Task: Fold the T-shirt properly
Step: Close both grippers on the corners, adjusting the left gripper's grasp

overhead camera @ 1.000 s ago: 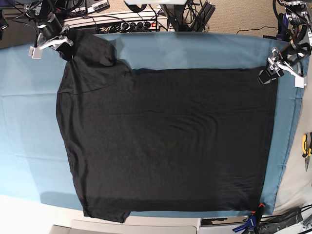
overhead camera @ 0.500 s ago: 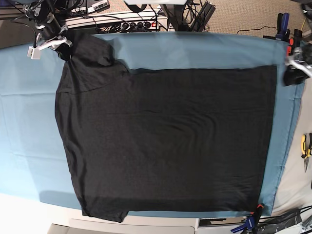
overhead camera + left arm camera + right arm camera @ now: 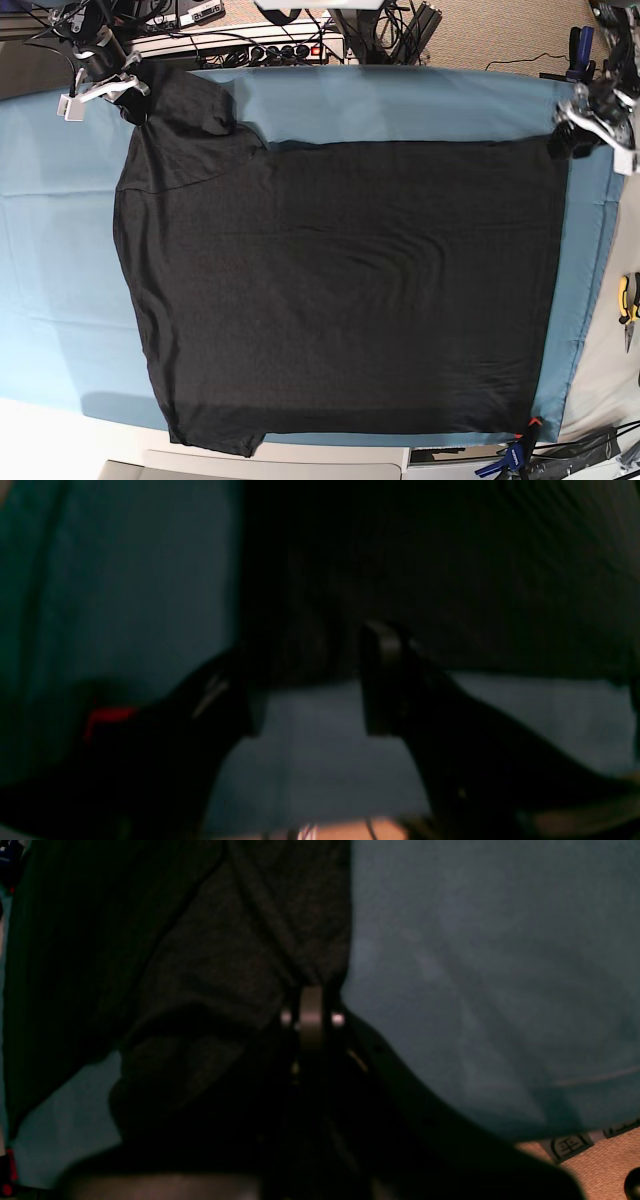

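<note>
The dark T-shirt (image 3: 340, 290) lies spread flat on the teal cloth (image 3: 400, 105), one sleeve toward the back left. My right gripper (image 3: 131, 104) is at that sleeve. In the right wrist view it (image 3: 311, 1010) is shut on a bunched fold of the T-shirt (image 3: 200, 965). At the shirt's back right corner my left gripper (image 3: 563, 144) is held well above the cloth. The dim left wrist view shows it (image 3: 310, 680) open, the T-shirt's (image 3: 450, 555) edge reaching in between its two fingers (image 3: 380, 680).
Cables and a power strip (image 3: 240, 45) crowd the back edge. Yellow-handled pliers (image 3: 627, 300) lie off the cloth at the right. A blue and orange clamp (image 3: 518, 452) grips the cloth's front right corner. The table's white front edge (image 3: 280, 462) runs just below the shirt.
My left gripper swung out to the right, off the shirt's corner, then came back to that corner. The shirt and my right gripper have hardly moved.
</note>
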Tool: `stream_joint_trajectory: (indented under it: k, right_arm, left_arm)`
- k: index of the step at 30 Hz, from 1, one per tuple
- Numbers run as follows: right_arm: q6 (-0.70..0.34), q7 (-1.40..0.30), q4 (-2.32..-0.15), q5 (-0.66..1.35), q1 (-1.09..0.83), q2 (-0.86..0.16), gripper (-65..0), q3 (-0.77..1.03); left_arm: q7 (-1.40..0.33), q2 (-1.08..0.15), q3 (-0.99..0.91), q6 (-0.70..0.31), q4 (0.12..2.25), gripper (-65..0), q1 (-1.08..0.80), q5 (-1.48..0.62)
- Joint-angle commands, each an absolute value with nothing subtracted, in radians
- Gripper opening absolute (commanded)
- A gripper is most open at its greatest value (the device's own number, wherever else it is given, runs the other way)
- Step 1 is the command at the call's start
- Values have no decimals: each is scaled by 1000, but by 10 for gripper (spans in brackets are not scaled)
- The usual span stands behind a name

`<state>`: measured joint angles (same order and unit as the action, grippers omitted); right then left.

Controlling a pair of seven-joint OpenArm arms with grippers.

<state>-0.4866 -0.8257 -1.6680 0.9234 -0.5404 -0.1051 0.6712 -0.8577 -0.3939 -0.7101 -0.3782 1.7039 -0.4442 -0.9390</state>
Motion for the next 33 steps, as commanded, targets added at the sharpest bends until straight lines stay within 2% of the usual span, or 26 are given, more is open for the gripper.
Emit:
stream_joint_trajectory:
  k: [1,12,28,33]
  right_arm:
    - [-475,-841,-1674,900,-551,-113,-650,675]
    - [-475,-841,-1674,900,-551,-113,-650,675]
    - [-475,-842,-1674,900,-551,-113,-650,675]
    - [-475,-842,-1674,900,-551,-113,-650,675]
  left_arm:
    - [-841,-414,-719,-384,1700,-367,-434,-944]
    - [-846,-470,-719,-377,1491,-367,-346,-916]
    - [-923,-482,-717,-416,1486,-367,-352,-1033]
    - [-925,-481,-715,-415,1486,-367,-352,-1013]
